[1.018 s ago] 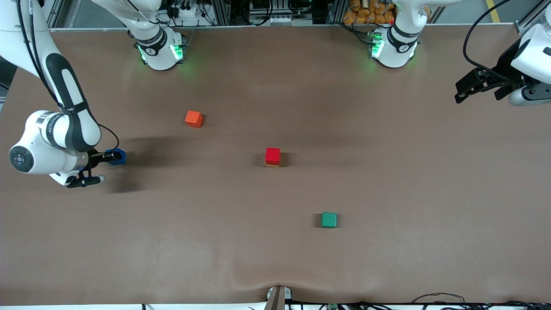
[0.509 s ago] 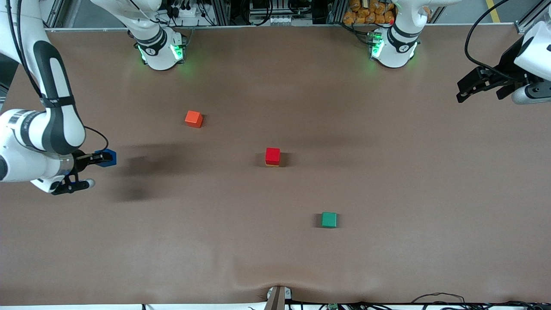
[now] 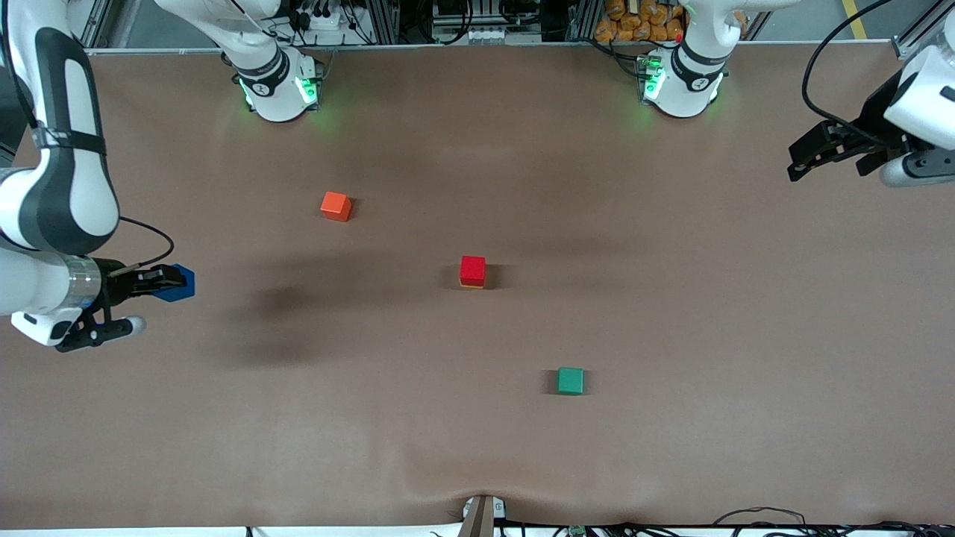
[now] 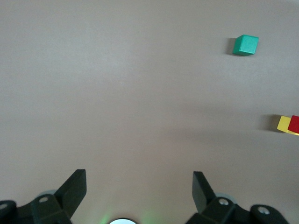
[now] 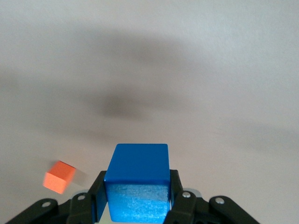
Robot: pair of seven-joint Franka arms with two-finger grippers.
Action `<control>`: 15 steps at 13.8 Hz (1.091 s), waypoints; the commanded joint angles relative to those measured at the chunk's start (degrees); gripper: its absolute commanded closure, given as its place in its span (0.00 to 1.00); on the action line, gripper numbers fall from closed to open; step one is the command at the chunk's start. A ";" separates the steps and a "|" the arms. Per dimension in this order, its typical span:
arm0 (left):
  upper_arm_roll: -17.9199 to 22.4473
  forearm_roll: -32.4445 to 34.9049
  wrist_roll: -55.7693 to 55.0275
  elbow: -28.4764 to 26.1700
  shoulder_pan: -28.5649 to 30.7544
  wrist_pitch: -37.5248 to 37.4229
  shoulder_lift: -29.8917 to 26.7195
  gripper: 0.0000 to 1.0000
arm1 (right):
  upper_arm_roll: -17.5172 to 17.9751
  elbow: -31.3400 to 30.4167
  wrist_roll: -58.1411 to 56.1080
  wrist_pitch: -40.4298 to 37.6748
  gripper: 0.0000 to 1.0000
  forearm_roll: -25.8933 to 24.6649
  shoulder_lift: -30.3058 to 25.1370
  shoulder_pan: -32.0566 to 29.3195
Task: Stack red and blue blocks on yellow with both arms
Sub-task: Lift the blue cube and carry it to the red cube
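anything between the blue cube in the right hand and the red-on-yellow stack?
Nothing visible. The right hand holds the blue cube in the air at the right arm's end; bare table runs to the red cube. The orange cube sits off that line.

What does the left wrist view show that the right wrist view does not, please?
Only the left wrist view shows the green cube, the red block on the yellow cube, and the open left tool. Only the right wrist view shows the blue block clamped in the right tool, plus the orange cube. Both show the brown table.
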 commanded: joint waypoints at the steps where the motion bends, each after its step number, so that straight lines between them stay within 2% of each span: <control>1: 0.01 -0.07 0.82 0.06 -0.41 -0.38 0.21 0.00 | -0.14 3.06 3.47 -1.31 1.00 1.58 0.45 1.09; 5: 0.01 -0.94 0.74 0.32 -0.67 -0.46 0.83 0.00 | -0.14 5.34 12.95 -1.31 1.00 2.99 0.97 6.53; 9: 0.01 -0.77 0.91 0.41 -0.15 -2.04 0.39 0.00 | -0.14 8.77 16.73 -1.31 1.00 6.14 2.64 9.88; 15: 0.01 -0.33 0.83 -0.11 -0.32 -2.14 0.30 0.00 | -0.14 17.55 31.06 -1.05 1.00 6.50 8.96 18.84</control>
